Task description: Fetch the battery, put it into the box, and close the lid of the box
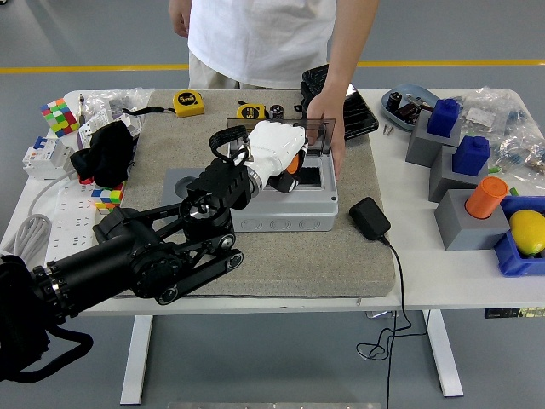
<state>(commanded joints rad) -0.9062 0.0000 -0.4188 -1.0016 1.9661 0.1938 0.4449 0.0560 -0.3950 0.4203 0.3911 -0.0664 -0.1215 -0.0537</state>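
Note:
A grey plastic box (285, 220) stands on the grey mat, its dark see-through lid (317, 135) raised at the far side. My left hand (288, 167), white with orange and black parts, hangs over the box's open inside; its grip is hidden from me. A small dark battery (277, 112) stands on the mat behind the box, beside a yellow tape measure (249, 112). A person in a white shirt stands at the far side, one hand (328, 128) resting on the lid and the box's right rim.
A black pedal-like object (345, 95) lies behind the box and a black adapter (369, 218) with its cable to the right. Grey blocks (464, 223) with blue and orange pieces fill the right side. Puzzle cubes (58, 115), a black cloth (106, 153) and a power strip (64, 223) crowd the left.

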